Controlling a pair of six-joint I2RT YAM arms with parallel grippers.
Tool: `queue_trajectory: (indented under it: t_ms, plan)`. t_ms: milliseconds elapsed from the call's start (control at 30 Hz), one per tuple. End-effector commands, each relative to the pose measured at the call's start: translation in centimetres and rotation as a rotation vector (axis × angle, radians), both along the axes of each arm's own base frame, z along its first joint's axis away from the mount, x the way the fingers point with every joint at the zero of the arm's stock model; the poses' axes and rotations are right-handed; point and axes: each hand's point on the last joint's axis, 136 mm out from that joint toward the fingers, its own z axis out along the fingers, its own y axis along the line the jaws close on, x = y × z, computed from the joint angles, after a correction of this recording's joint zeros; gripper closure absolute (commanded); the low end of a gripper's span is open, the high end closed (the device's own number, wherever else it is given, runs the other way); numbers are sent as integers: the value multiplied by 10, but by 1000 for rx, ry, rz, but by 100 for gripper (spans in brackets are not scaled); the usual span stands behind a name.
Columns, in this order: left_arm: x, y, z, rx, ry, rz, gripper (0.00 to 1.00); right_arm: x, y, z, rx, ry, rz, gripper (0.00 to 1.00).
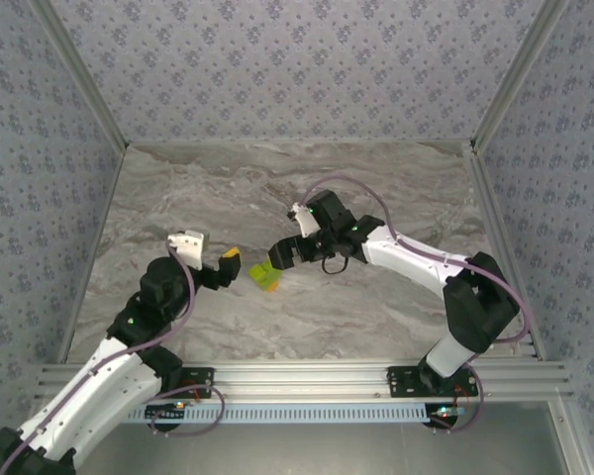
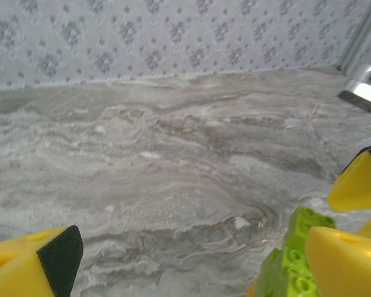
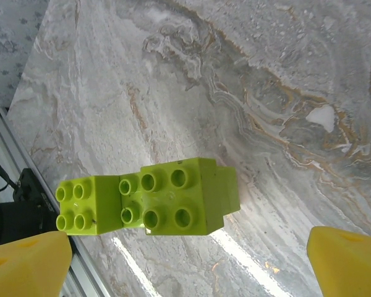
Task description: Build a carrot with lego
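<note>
A small stack of joined lime-green lego bricks (image 1: 265, 276), with a sliver of orange at its base, lies on the marble table between my two grippers. In the right wrist view the green bricks (image 3: 167, 197) lie studs up, just ahead of my right gripper (image 3: 185, 263), which is open with nothing between its yellow fingertips (image 3: 25, 266). My right gripper (image 1: 278, 253) hovers at the stack's far right side. My left gripper (image 1: 227, 266) is open to the left of the stack. In the left wrist view the green bricks (image 2: 294, 250) sit by the inner side of the left gripper's (image 2: 191, 263) right finger, which partly hides them.
Grey marble table top (image 1: 277, 188) enclosed by patterned walls on three sides. An aluminium rail (image 1: 307, 376) runs along the near edge where both arm bases are bolted. A yellow fingertip of the right gripper (image 2: 358, 185) shows at the left wrist view's right edge.
</note>
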Motion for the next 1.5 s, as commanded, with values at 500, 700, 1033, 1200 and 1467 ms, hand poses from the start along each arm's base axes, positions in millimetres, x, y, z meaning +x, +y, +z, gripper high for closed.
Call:
queue_trajectory:
  t_ms: [500, 700, 1033, 1200, 1467]
  plan:
    - [2, 8, -21, -37, 69, 15, 6, -1, 25, -15, -36, 46, 56, 0]
    - [2, 9, -23, -32, 69, 16, 6, 1, 23, -22, -61, 53, 55, 0]
    - [2, 10, -25, -31, 71, 16, 6, 2, 23, -34, -83, 69, 53, 0]
    - [3, 10, -25, -31, 72, 17, 6, 4, 22, -36, -96, 68, 55, 0]
    - [4, 9, -25, -33, 76, 13, 6, 5, 18, -39, -114, 71, 50, 0]
